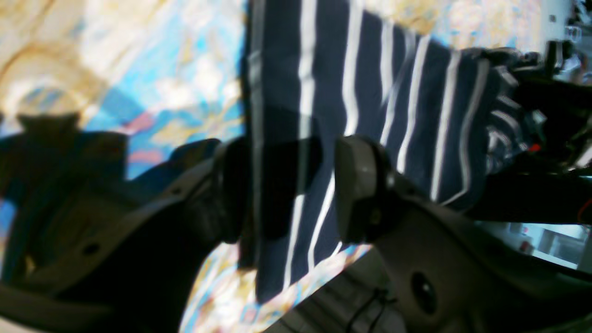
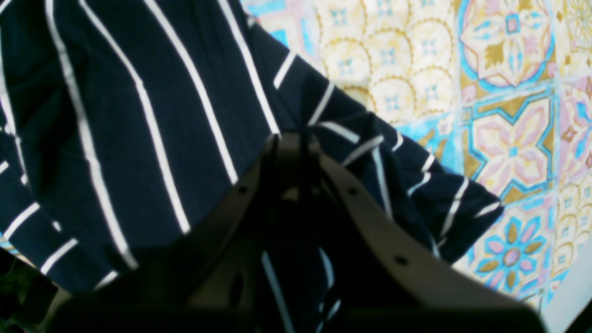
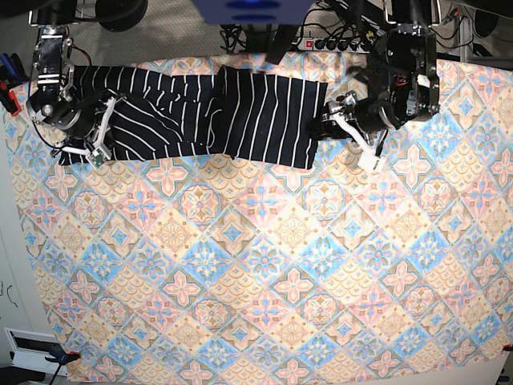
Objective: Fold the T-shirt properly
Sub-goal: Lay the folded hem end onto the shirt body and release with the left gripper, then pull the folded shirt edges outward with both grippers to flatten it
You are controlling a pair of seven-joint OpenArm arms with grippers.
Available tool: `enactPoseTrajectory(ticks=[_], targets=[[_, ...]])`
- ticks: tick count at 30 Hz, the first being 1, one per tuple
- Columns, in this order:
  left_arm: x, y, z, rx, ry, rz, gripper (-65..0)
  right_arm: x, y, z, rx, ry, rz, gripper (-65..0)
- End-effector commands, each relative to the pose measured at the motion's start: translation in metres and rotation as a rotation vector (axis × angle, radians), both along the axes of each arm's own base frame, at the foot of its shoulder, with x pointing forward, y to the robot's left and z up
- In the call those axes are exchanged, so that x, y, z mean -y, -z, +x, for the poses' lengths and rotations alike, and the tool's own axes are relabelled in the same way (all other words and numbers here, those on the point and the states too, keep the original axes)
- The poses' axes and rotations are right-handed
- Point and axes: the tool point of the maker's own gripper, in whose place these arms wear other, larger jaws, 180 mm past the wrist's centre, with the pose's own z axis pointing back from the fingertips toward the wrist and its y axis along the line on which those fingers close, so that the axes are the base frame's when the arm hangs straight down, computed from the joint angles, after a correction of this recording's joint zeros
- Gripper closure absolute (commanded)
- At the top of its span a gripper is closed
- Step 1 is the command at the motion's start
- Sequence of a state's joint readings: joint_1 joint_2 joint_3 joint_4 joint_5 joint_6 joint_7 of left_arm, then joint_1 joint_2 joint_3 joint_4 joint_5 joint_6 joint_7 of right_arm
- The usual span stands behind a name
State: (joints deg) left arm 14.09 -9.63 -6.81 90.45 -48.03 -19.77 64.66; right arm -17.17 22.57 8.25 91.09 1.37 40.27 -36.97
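T-shirt (image 3: 192, 116) lies stretched along tabletop's (image 3: 264, 281) far edge. Left gripper (image 1: 286, 185) jaws spread, fabric between, blurred. Right gripper (image 2: 291, 138) jaws pinch T-shirt; contact hidden.

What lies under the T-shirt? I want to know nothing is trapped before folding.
Only the tablecloth shows around the T-shirt, running beneath its edges. Whatever sits directly under the fabric is covered, so a trapped thing cannot be ruled out.

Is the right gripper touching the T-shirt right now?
Touching. Right wrist view: the right gripper is shut on a pinch of T-shirt.
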Motion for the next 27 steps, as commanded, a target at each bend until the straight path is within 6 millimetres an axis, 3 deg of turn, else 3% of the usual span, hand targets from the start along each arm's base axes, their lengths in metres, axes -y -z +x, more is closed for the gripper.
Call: enactPoseTrajectory(ticks=[1,11,24,27], targets=[[-0.001,-0.004,0.004,0.02,-0.003,-0.005,-29.6,0.004,-0.011,0.01,0.04,-0.003,-0.007,-1.7],[0.0,0.022,-0.002,-0.071,-0.03,-0.032,-29.6,0.006,-0.012,0.01,0.044,0.001,-0.009,-1.7],[0.064,0.013,0.001,-0.046,0.153,-0.08,-29.3,0.006,-0.012,0.01,0.044,0.001,-0.009,-1.6],[0.067,0.011,0.005,-0.036,0.158,-0.083,-22.6,0.006,-0.012,0.01,0.044,0.001,-0.009,-1.5]])
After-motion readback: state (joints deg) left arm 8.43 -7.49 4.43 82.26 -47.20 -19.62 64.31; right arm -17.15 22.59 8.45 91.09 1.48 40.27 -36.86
